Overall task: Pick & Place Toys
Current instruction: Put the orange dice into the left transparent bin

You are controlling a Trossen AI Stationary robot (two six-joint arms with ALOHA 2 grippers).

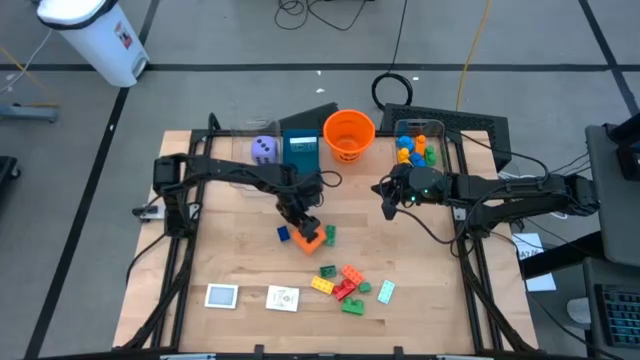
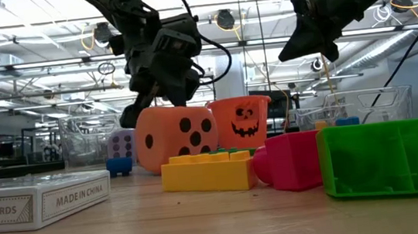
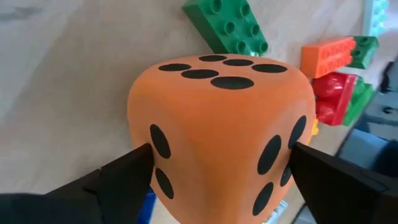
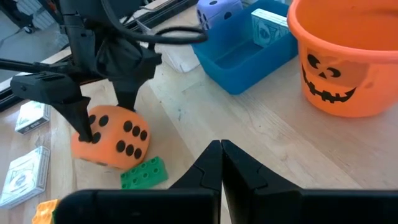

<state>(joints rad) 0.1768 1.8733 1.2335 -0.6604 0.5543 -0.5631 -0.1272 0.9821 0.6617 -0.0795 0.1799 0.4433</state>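
Note:
An orange die (image 3: 217, 106) with black dots rests on the wooden table (image 1: 230, 250) near its middle. My left gripper (image 3: 221, 149) reaches down over it, one finger on each side of the die (image 1: 310, 240). A blue brick (image 1: 284, 234) and a green brick (image 3: 227, 25) lie flat close by. More bricks (image 1: 342, 282) lie in a heap toward the near edge, with two white cards (image 1: 221, 296) to their left. My right gripper (image 4: 221, 155) hangs shut and holds nothing above the table, right of centre (image 1: 384, 196). My left gripper has the orange die between its two fingers. The fingertips (image 3: 140, 158) lie against two opposite sides of the die (image 3: 283, 146), high on them. The fingers slant down from the table's far left. The die stands on the table.
At the far edge stand an orange pumpkin bucket (image 1: 348, 135), a teal box (image 1: 300, 148), a purple die (image 1: 264, 148) and a clear bin (image 1: 418, 148) holding bricks. Bare wood lies to the left of the orange die.

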